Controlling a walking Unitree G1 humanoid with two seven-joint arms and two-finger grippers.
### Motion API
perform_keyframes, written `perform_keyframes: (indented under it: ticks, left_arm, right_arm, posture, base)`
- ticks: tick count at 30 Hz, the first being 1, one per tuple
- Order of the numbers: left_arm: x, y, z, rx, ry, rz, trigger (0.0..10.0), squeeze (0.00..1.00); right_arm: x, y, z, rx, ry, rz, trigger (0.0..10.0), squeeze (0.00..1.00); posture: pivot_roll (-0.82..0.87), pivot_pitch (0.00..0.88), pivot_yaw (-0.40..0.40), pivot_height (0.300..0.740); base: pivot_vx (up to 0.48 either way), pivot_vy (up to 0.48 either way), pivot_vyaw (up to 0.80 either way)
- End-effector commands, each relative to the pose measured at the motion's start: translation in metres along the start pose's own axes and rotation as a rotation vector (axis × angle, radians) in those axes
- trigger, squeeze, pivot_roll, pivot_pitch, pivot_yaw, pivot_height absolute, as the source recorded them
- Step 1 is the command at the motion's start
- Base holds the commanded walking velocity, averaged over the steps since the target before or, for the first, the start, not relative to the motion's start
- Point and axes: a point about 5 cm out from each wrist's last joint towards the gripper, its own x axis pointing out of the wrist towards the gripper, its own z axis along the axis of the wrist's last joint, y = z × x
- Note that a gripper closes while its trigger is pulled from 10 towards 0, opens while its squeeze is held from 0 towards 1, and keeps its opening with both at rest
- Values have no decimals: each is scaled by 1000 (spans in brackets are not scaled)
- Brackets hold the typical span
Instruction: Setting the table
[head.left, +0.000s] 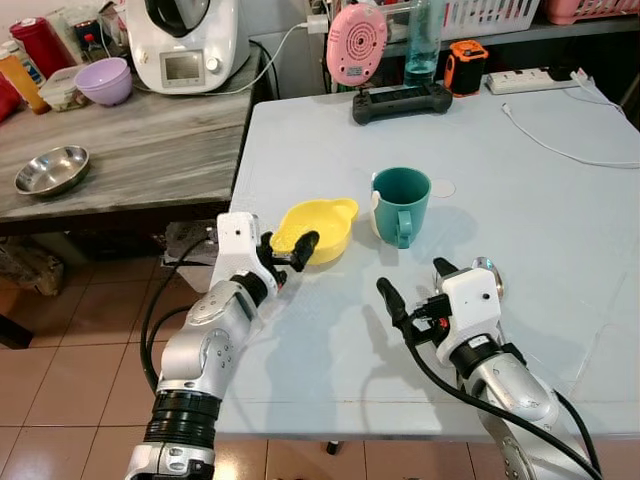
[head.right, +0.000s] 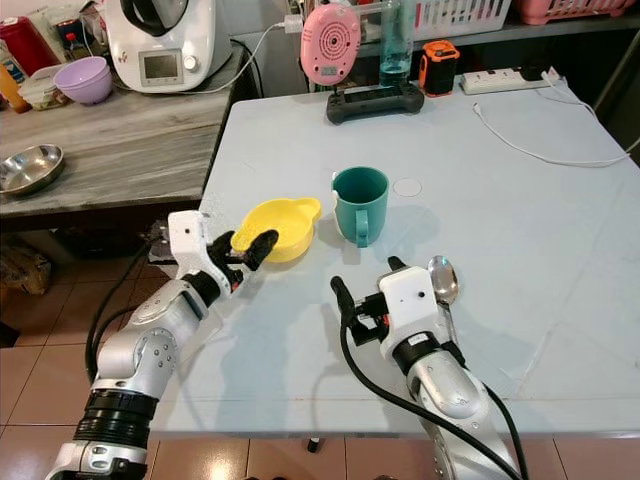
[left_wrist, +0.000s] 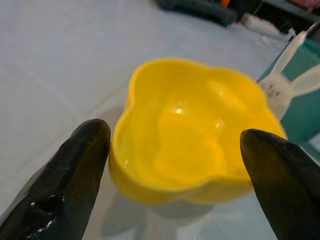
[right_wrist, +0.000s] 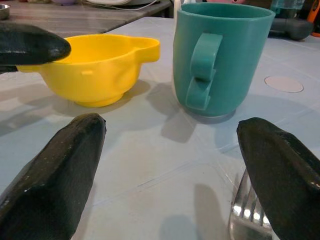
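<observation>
A: What's the setting?
B: A pale blue table (head.left: 520, 200) over tiled floor (head.left: 70, 330), with a grey counter (head.left: 140, 150) beside it.
A: The spoon?
B: The spoon (head.right: 443, 285) lies just beside the right gripper (head.right: 362, 282), bowl end pointing away from the robot.
A: Grippers?
B: Both spread wide, holding nothing; the left gripper (head.left: 288, 246) straddles the yellow bowl (head.left: 318, 228), the teal mug (head.left: 401, 205) just ahead of the right

Beyond my table's far edge I see a pink round fan (head.left: 356, 43), a black game controller (head.left: 401, 102), an orange box (head.left: 465, 66) and a white power strip (head.left: 530, 79). A steel bowl (head.left: 51, 169) and a purple bowl (head.left: 104, 81) sit on the grey counter (head.left: 150, 140).
</observation>
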Motion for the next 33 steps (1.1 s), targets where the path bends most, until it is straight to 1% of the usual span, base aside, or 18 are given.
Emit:
perform_keyframes:
  ticks: [1, 3, 10, 13, 14, 15, 16, 19, 21, 23, 24, 25, 26, 28, 30, 31, 32, 33]
  left_arm:
    - [0, 6, 0, -12, 24, 32, 10000, 0]
    - [1, 9, 2, -18, 33, 47, 10000, 0]
    - [2, 11, 7, -38, 16, 57, 10000, 0]
    - [2, 13, 7, -74, 29, 68, 9804, 0]
    - [1, 14, 5, -112, 45, 80, 4196, 0]
    - [1, 14, 4, -142, 49, 86, 3020, 0]
    - [1, 15, 3, -168, 51, 91, 0, 0]
    - [1, 16, 3, -200, 54, 94, 0, 0]
    - [1, 17, 3, -252, 60, 96, 0, 0]
    - [2, 16, 3, -275, 60, 89, 0, 0]
    - [2, 15, 4, -286, 58, 84, 2078, 0]
    - [2, 15, 5, -290, 57, 82, 2078, 0]
    - [3, 15, 5, -293, 58, 84, 1137, 0]
    - [3, 14, 6, -294, 59, 85, 1137, 0]
    - [3, 14, 6, -329, 61, 91, 1020, 0]
    - [3, 13, 6, -337, 61, 91, 1686, 0]
    - [3, 13, 6, -340, 61, 91, 196, 0]
    - [4, 12, 6, -348, 61, 91, 0, 0]
  right_arm:
    - [1, 7, 6, 13, -23, 45, 10000, 0]
    - [1, 11, 9, 32, -42, 88, 10000, 0]
    - [1, 12, 11, 37, -49, 100, 10000, 0]
    - [3, 13, 11, 32, -48, 101, 10000, 0]
    - [3, 14, 11, 31, -48, 105, 10000, 0]
    - [3, 14, 10, 30, -48, 106, 10000, 0]
    - [3, 14, 10, 30, -48, 108, 10000, 0]
    - [4, 15, 10, 28, -48, 113, 10000, 0]
    - [4, 15, 10, 28, -48, 116, 10000, 0]
    - [4, 16, 10, 28, -48, 117, 10000, 0]
    - [5, 16, 10, 28, -47, 118, 10000, 0]
    - [5, 16, 10, 28, -47, 118, 10000, 0]
    - [5, 16, 9, 28, -47, 119, 10000, 0]
    - [5, 16, 9, 27, -46, 119, 10000, 0]
    - [5, 16, 9, 26, -45, 120, 10000, 0]
    - [5, 16, 9, 25, -45, 121, 10000, 0]
    - [5, 16, 9, 24, -45, 121, 10000, 0]
    - [6, 16, 9, 24, -45, 121, 10000, 0]
  posture:
    - [-230, 132, 151, 740]
    - [-230, 132, 151, 740]
    - [-227, 130, 149, 740]
    - [-218, 125, 148, 740]
    - [-215, 125, 146, 740]
    - [-215, 125, 146, 740]
    - [-214, 125, 146, 740]
    - [-212, 125, 146, 740]
    - [-211, 124, 146, 740]
    - [-211, 124, 146, 740]
    - [-211, 124, 146, 740]
    - [-211, 124, 146, 740]
    - [-211, 124, 146, 740]
    - [-211, 124, 146, 740]
    - [-212, 122, 146, 740]
    - [-212, 122, 146, 740]
    - [-212, 122, 146, 740]
    - [-211, 122, 145, 740]
  base:
    - [0, 0, 0]
    - [0, 0, 0]
    - [0, 0, 0]
    - [0, 0, 0]
    - [0, 0, 0]
    - [0, 0, 0]
    - [0, 0, 0]
    - [0, 0, 0]
    - [0, 0, 0]
    - [0, 0, 0]
    - [0, 0, 0]
    - [0, 0, 0]
    - [0, 0, 0]
    - [0, 0, 0]
    - [0, 0, 0]
    - [0, 0, 0]
    - [0, 0, 0]
    - [0, 0, 0]
